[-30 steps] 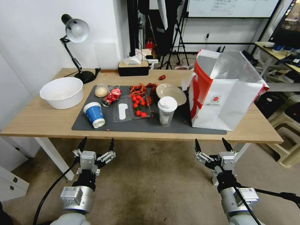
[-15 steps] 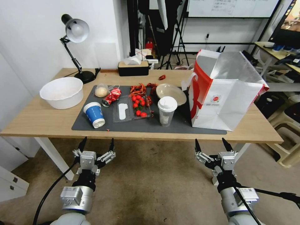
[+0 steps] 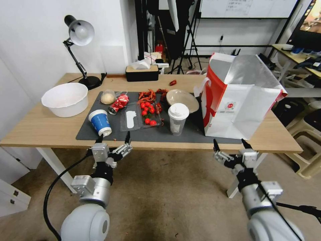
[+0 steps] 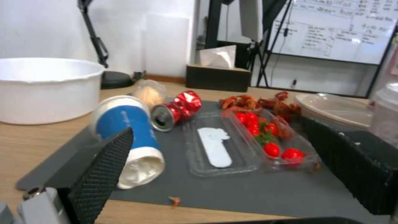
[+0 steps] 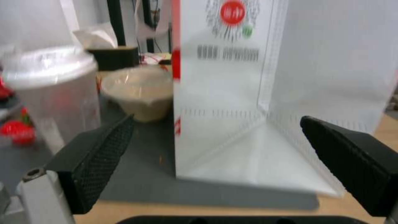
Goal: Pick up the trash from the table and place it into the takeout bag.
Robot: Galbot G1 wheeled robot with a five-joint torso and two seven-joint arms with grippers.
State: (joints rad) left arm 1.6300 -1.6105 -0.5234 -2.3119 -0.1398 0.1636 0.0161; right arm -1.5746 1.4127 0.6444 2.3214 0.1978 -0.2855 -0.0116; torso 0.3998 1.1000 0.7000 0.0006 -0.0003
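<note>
Both arms stand at the near edge of the table [image 3: 40, 130], fingers spread wide, nothing held. Left gripper [image 3: 113, 140]: the blue cup [image 3: 99, 122] lies tipped on the grey mat [image 3: 187, 134] just beyond its fingertips, with the crushed can [image 3: 119, 103] and bagged bun [image 3: 108, 97] farther back. Right gripper [image 3: 231, 144]: the takeout bag [image 3: 240, 100] stands upright just ahead of its fingers; the lidded cup [image 3: 177, 118] and shallow bowl [image 3: 182, 99] sit off toward the left gripper's side.

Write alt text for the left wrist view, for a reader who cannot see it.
The open left gripper faces a tipped blue paper cup on the dark grey mat. Behind lie a crushed red can, a clear tray of cherry tomatoes and a large white bowl.
</note>
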